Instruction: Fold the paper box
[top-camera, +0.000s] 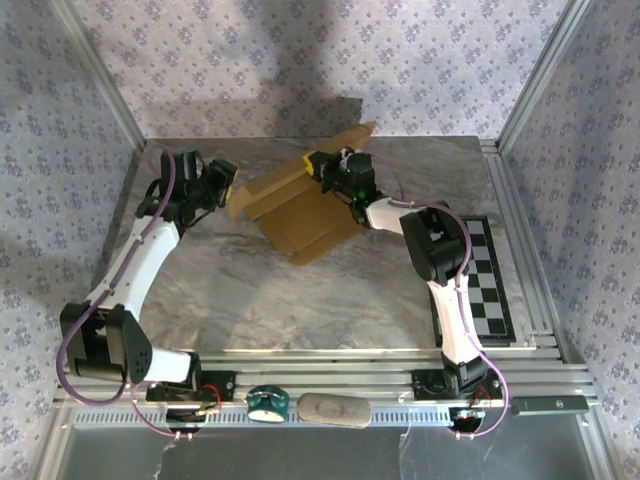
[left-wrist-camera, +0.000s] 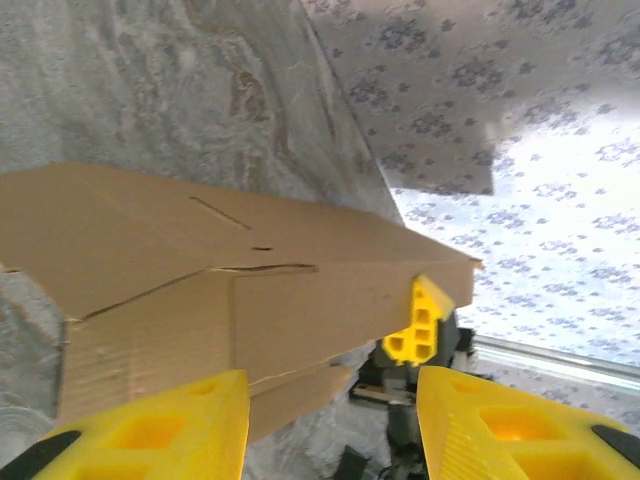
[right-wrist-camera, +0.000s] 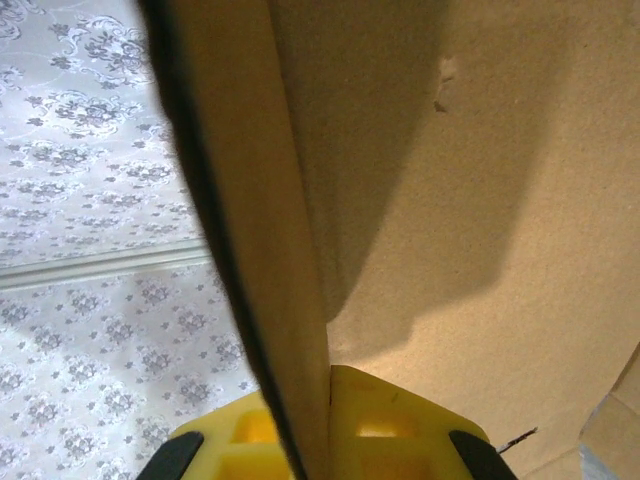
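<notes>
The paper box (top-camera: 300, 215) lies half folded on the tabletop (top-camera: 300, 310), toward 12 o'clock from the middle, with one flap raised toward 1 o'clock. The right tool (top-camera: 318, 168) is at the 12 o'clock edge of the box and is pressed together on a cardboard wall. In the right wrist view the brown sheet passes between its two yellow fingers (right-wrist-camera: 400, 420). The left tool (top-camera: 228, 190) is at 9 o'clock of the box. Its jaws are spread, and the near cardboard edge is just in front of them, not pinched. A checkered board (top-camera: 490, 290) lies at 3 o'clock on the tabletop.
</notes>
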